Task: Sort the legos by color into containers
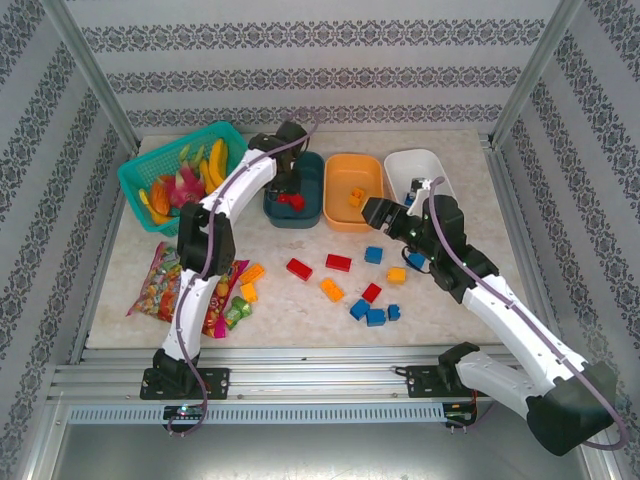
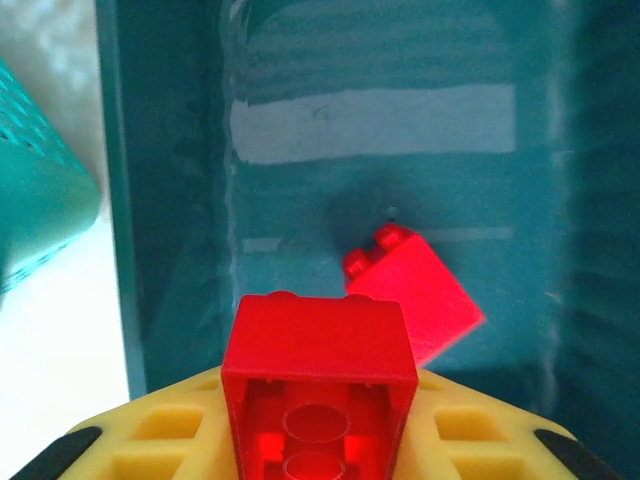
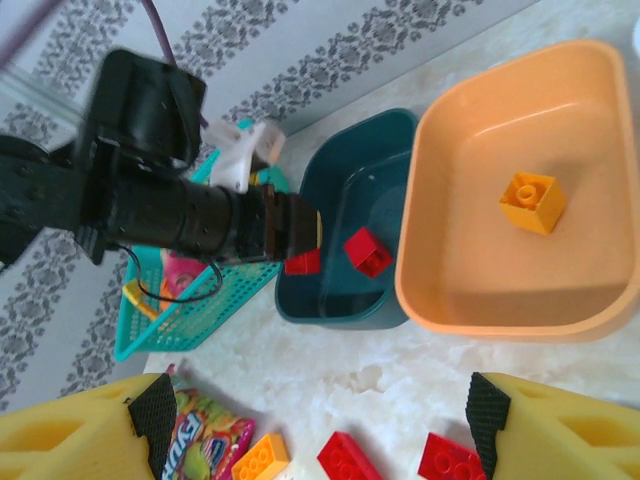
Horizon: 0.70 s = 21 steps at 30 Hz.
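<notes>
A: Far left first. Left gripper (image 2: 320,420), state?

B: Clamped on a red brick (image 2: 318,385). Pads on two opposite side walls, hollow underside toward the wrist camera. Held down inside the teal tub (image 2: 160,200), apparently off its floor. Second red brick (image 2: 415,295) lying tilted on that floor just beyond, apart from the held one.

A: Handling?

B: Judged light, rigid, hard plastic. Smooth flat walls, probably a little slippery; no fear of crushing. Best taken across two flat sides, not across the studs. Likely to bounce or tip on landing, so a low release advised.

A: Moving right.

B: Orange tub (image 3: 470,260) beside the teal one, sides close together. Single orange brick (image 3: 532,202) on its floor, hollow underside up. White tub (image 1: 425,160) next along; something blue at its near end, too small to name.

A: Unsorted pieces?

B: Loose bricks (image 1: 371,292) in red, orange and blue scattered over the desk (image 1: 290,325), in front of the tubs, most lying apart from each other.

A: Right gripper (image 3: 320,420)?

B: Wide apart, nothing between the fingers (image 3: 70,435), touching nothing. Hovering above the desk near the front of the orange and white tubs, facing left.
</notes>
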Each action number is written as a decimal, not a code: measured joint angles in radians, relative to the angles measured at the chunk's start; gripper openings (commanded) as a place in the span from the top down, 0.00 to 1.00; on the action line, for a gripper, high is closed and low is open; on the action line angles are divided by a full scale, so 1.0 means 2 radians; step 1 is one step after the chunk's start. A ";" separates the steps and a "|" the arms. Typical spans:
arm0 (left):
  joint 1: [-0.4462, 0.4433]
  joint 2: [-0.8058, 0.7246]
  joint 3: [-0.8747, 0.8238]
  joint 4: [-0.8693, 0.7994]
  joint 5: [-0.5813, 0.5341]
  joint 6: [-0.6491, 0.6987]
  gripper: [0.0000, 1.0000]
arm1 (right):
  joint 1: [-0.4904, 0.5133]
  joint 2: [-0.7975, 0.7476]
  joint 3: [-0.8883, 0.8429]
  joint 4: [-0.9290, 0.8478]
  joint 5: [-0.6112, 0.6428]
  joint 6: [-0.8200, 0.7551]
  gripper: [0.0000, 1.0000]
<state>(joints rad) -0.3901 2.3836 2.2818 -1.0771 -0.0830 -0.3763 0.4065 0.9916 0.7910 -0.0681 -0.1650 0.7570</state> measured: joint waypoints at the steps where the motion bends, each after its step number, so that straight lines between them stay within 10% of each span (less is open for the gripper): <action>1: 0.002 0.007 0.000 -0.002 0.000 -0.003 0.63 | -0.003 0.001 0.000 -0.002 0.002 0.001 0.21; 9: 0.010 0.028 0.005 -0.012 0.022 -0.021 0.35 | -0.021 0.009 0.007 -0.043 0.022 0.004 0.21; 21: 0.010 -0.005 0.008 -0.008 0.079 -0.046 0.21 | -0.107 0.116 0.071 -0.212 0.069 -0.016 0.22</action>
<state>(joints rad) -0.3710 2.3745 2.2986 -1.0924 0.0753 -0.4679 0.1917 1.2240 0.9329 -0.4911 -0.0273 0.7250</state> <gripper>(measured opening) 0.779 0.775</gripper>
